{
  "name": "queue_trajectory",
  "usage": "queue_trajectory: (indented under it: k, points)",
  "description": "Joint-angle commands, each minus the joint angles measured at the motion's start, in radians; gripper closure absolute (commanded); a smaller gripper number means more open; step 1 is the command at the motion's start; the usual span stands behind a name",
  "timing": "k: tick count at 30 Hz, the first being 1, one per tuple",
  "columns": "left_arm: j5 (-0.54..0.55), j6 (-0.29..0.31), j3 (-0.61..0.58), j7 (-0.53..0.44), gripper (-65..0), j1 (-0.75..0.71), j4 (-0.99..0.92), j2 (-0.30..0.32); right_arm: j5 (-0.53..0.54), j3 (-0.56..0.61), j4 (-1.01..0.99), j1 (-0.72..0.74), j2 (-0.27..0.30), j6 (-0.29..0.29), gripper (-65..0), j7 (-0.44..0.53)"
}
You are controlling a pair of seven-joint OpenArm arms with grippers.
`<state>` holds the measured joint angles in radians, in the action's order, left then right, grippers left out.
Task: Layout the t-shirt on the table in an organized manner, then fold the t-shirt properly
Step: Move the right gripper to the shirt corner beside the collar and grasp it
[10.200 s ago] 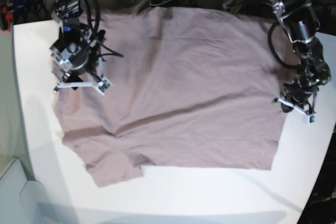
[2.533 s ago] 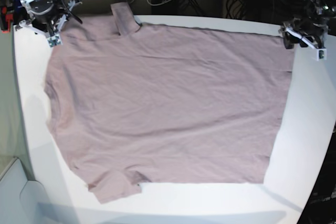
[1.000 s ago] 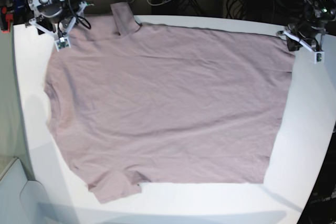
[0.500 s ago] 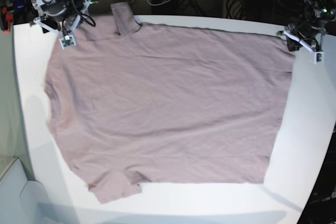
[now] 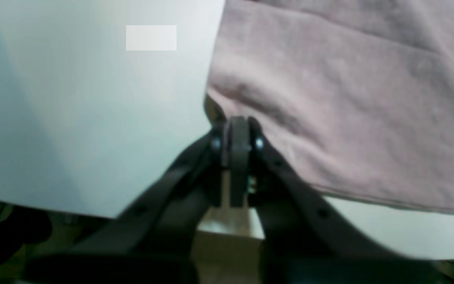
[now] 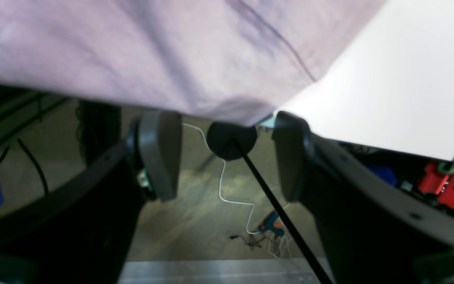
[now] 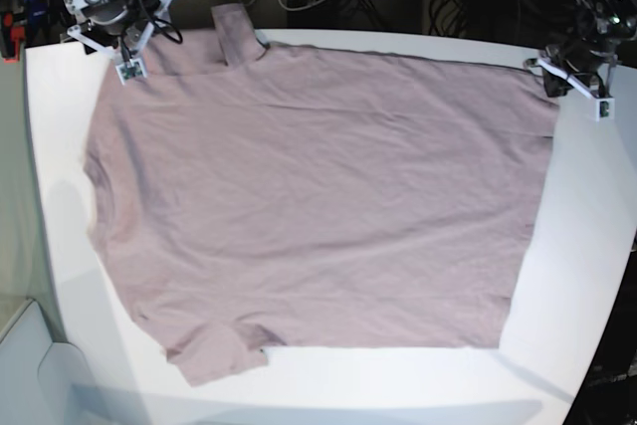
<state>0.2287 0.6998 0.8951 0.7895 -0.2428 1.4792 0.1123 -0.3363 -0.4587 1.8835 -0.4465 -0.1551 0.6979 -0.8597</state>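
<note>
T-shirt (image 7: 318,196) spread flat across table (image 7: 587,246), far sleeve folded over. Soft, light, limp; likely best pinched at corners. Left gripper (image 5: 238,134) jaws together at far right hem corner, grip unclear. Right gripper (image 6: 227,154) jaws apart, far left.

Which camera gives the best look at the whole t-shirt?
The base view: it shows the t-shirt spread nearly flat on the table, with all its edges and one sleeve. The left wrist view shows only a corner at the table's edge; the right wrist view only an edge hanging past the table.
</note>
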Motion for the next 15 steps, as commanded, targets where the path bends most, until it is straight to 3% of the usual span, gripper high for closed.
queue_trajectory:
  k: [1, 4, 7, 13, 15]
  points:
    - [-0.016, -0.002, 0.003, 0.021, -1.0, -0.002, 0.01, 0.005, 0.019, 0.001, -0.008, -0.002, -0.002, 0.0, -36.9, 0.0]
    - [-0.016, -0.002, 0.003, 0.021, -1.0, -0.002, 0.01, 0.005, 0.061, 0.001, -0.006, -0.002, -0.002, 0.0, -34.0, 0.0]
    - [-0.016, -0.002, 0.003, 0.021, -1.0, -0.002, 0.01, 0.005, 0.116, 0.002, -0.005, -0.008, -0.002, 0.0, -25.0, -0.005]
    - [-0.016, -0.002, 0.003, 0.021, -1.0, -0.002, 0.01, 0.007, 0.121, 0.002, -0.005, -0.004, -0.002, 0.0, -2.4, -0.008]
    - [-0.016, -0.002, 0.003, 0.021, -1.0, -0.002, 0.01, 0.007, 0.119, 0.002, -0.005, -0.004, -0.002, 0.0, 0.0, -0.008]
